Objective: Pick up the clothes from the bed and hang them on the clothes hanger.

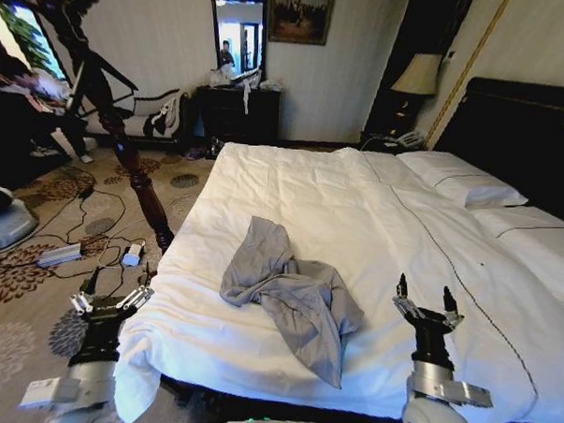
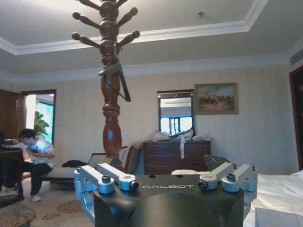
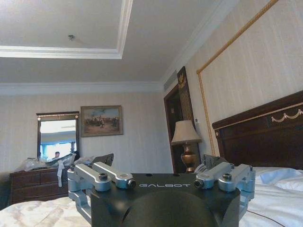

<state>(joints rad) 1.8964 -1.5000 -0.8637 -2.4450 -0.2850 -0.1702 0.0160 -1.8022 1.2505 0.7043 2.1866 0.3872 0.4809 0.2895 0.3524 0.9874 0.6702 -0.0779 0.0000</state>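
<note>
The clothes (image 1: pixel 292 296), a wrinkled light-grey garment, lie bunched on the white duvet of the bed (image 1: pixel 357 205) near its foot. My right gripper (image 1: pixel 424 293) stands open over the duvet to the right of the garment, holding nothing. Off the bed's left edge, my left gripper (image 1: pixel 120 281) is open above the carpet. In the left wrist view the left gripper (image 2: pixel 168 166) points at a wooden coat stand (image 2: pixel 111 123). The black triangular clothes hanger (image 2: pixel 117 81) hangs on that stand. The right gripper (image 3: pixel 158 163) faces the far wall, with the headboard and lamp to its right.
The coat stand (image 1: pixel 138 182) rises from the carpet left of the bed. Cables and small boxes (image 1: pixel 102 250) lie on the floor by it. A dark dresser (image 1: pixel 238 111) stands at the far wall, a lamp (image 1: pixel 417 77) and black headboard (image 1: pixel 524 128) at the right.
</note>
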